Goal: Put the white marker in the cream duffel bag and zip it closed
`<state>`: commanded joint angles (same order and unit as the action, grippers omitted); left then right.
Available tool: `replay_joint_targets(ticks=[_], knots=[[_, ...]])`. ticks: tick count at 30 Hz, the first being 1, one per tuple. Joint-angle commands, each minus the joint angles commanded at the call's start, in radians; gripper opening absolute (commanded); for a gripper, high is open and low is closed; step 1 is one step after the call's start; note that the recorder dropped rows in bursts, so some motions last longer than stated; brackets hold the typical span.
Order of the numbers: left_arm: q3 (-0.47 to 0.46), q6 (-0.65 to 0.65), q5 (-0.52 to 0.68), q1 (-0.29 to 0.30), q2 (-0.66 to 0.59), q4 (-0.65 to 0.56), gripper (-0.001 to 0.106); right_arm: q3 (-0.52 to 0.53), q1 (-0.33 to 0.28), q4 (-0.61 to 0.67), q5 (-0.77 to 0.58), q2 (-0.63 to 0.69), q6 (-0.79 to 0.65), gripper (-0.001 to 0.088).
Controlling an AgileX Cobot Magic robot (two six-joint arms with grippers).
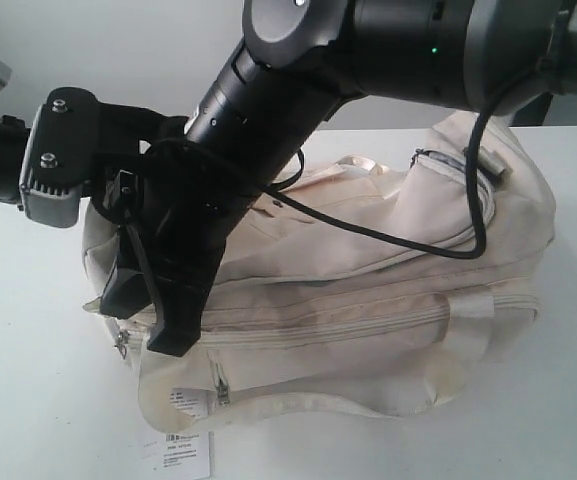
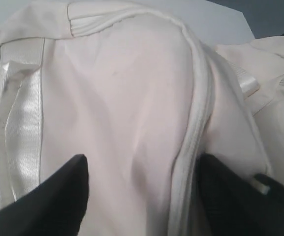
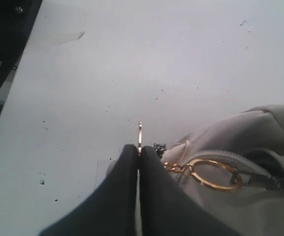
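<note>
Cream duffel bag [image 3: 262, 129], pull [image 3: 140, 131] inside claw [image 3: 139, 148]

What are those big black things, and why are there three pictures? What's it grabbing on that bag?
They are two robot arms. One picture looks at the whole scene; the other two come from cameras on the arms' wrists. A cream duffel bag lies on the white table, a paper tag beside it. The right pincer is shut on the little metal zipper pull, near a gold ring. The left pincer is open, its fingers either side of the bag's cloth. No marker shows.
</note>
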<state>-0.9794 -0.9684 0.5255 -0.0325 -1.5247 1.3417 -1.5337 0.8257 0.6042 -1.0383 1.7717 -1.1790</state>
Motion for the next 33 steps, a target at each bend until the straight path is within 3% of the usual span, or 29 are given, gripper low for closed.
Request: replay_joint_targets(ticks=[6,9,18,21,23,26,33], knots=[[-0.07,0.0,0.062,0.0,-0.004,-0.006,0.079,0.0,0.0,0.0,0.009,0.0,-0.003,0.0],[-0.124,0.014,0.075,0.0,-0.037,-0.072,0.081,0.0,0.0,0.0,0.023,0.0,-0.003,0.0],[-0.208,0.027,0.08,-0.026,-0.199,-0.071,0.076,0.0,0.0,0.013,0.035,0.0,-0.007,0.0],[-0.222,-0.032,0.073,-0.038,-0.229,-0.035,0.063,0.0,0.0,0.013,0.037,0.0,-0.009,0.0],[-0.222,-0.086,0.071,-0.038,-0.233,0.009,0.042,0.0,0.0,0.013,0.037,0.0,-0.009,0.0],[-0.222,-0.128,0.06,-0.038,-0.234,0.042,0.0,0.0,0.0,0.028,0.031,0.0,-0.009,0.0],[-0.22,-0.149,0.042,-0.025,-0.234,0.092,0.0,0.0,0.002,0.086,-0.023,0.0,-0.009,0.0]])
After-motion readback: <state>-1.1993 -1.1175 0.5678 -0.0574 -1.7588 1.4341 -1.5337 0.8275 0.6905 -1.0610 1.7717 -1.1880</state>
